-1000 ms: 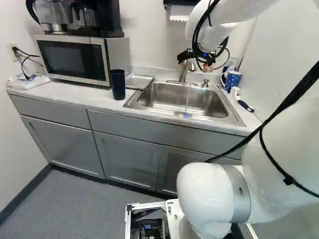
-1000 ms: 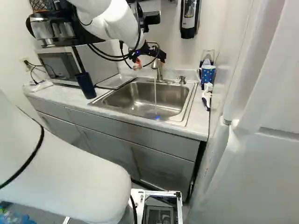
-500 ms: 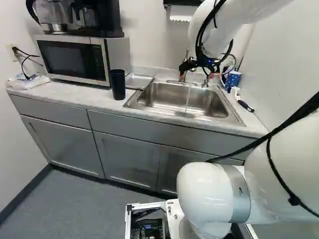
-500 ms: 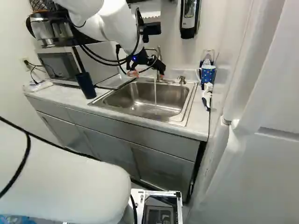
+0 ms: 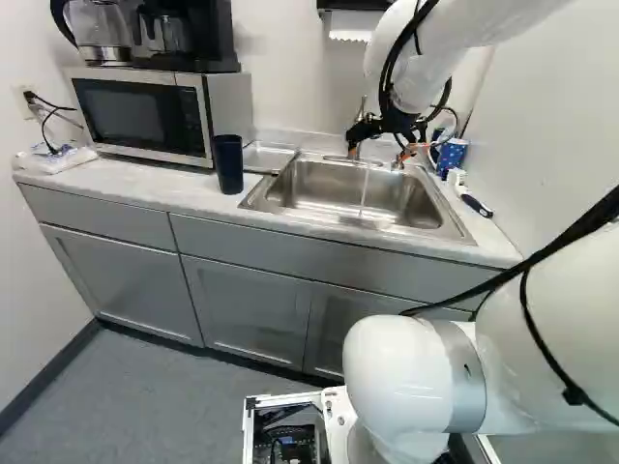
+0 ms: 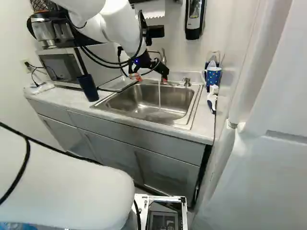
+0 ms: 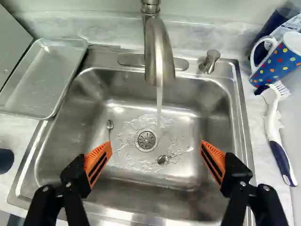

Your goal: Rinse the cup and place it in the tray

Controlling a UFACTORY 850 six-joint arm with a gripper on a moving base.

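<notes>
Two stages seemingly remaining, rinsing dark cup (image 5: 228,164) and placing it in tray (image 7: 40,80); water (image 7: 159,101) running ahead of pincer (image 7: 156,145); pincer hanging spread, holding nothing, over sink (image 7: 241,122); dark cup standing on counter (image 5: 116,184), left of pincer, outside tray; pincer sitting lower than one second ago.

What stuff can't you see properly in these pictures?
- Inside the dark cup: its side hides it in the base views; the edge cuts it off in the wrist view.
- Inside the microwave: hidden by its dark door, both base views.
- The dotted mug's far side: cut off, wrist view.
- The spoons: too small, base views.
</notes>
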